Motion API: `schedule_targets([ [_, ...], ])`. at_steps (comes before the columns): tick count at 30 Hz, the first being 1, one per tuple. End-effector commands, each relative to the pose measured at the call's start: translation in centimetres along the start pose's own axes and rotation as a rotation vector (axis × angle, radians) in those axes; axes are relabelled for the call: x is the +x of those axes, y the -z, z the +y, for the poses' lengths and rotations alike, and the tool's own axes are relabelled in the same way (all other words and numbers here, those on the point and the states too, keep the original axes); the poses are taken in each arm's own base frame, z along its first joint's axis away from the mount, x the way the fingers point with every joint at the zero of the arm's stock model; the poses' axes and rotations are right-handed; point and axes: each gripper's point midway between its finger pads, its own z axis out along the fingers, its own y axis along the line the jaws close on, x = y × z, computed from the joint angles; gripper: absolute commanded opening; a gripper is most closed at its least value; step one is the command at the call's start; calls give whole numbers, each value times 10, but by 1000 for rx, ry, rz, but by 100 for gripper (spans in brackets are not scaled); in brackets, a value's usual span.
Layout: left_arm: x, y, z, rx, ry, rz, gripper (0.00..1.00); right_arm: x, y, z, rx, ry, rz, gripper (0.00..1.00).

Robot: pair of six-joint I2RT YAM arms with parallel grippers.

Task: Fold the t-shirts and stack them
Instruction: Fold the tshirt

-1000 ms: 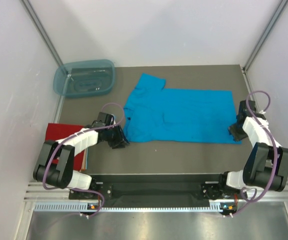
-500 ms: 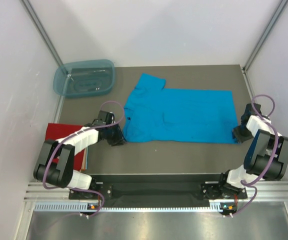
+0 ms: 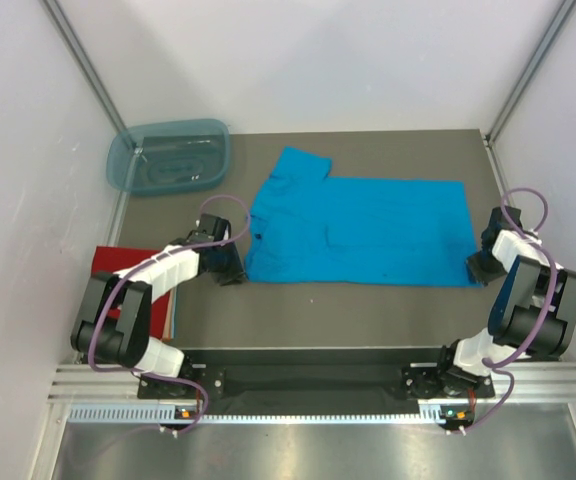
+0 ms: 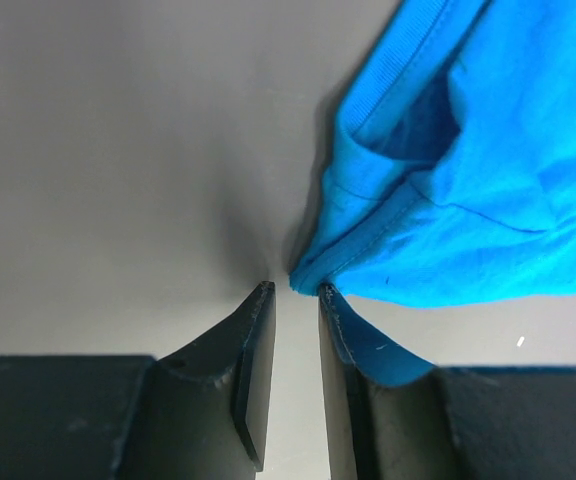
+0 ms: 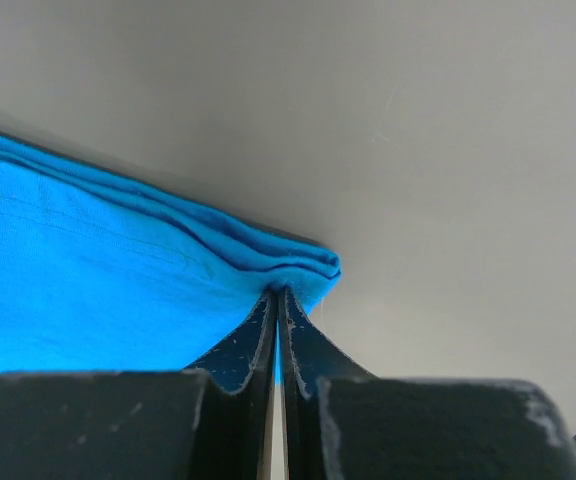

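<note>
- The blue shirt (image 3: 368, 230) lies flat across the middle of the table (image 3: 368, 310), long axis left to right, collar end toward my left arm.
- My right claw (image 5: 278, 292) is closed tight on its near right corner, with a sliver of cloth pinched between the fingers.
- My left claw (image 4: 293, 290) stands a narrow gap apart and holds nothing. The near left corner sits just past the tips, touching one finger.
- I judge the left claw must edge toward the cloth before closing.
- The red shirt (image 3: 118, 262) lies folded at the table's near left edge, under my left arm.
</note>
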Motion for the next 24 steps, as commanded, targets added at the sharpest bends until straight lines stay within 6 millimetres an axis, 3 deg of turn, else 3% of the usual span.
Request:
schedule_targets([
  [1, -11, 6, 5, -53, -28, -27, 29, -18, -10, -11, 52, 0, -83, 0],
  [8, -14, 12, 13, -98, -49, -48, 32, -19, -11, -16, 66, 5, -91, 0],
  [18, -24, 38, -22, 27, -35, -50, 42, -19, 9, 3, -74, 41, -78, 0],
  [24, -28, 37, -36, 86, -40, -32, 45, -30, 32, 8, -114, 44, -110, 11],
])
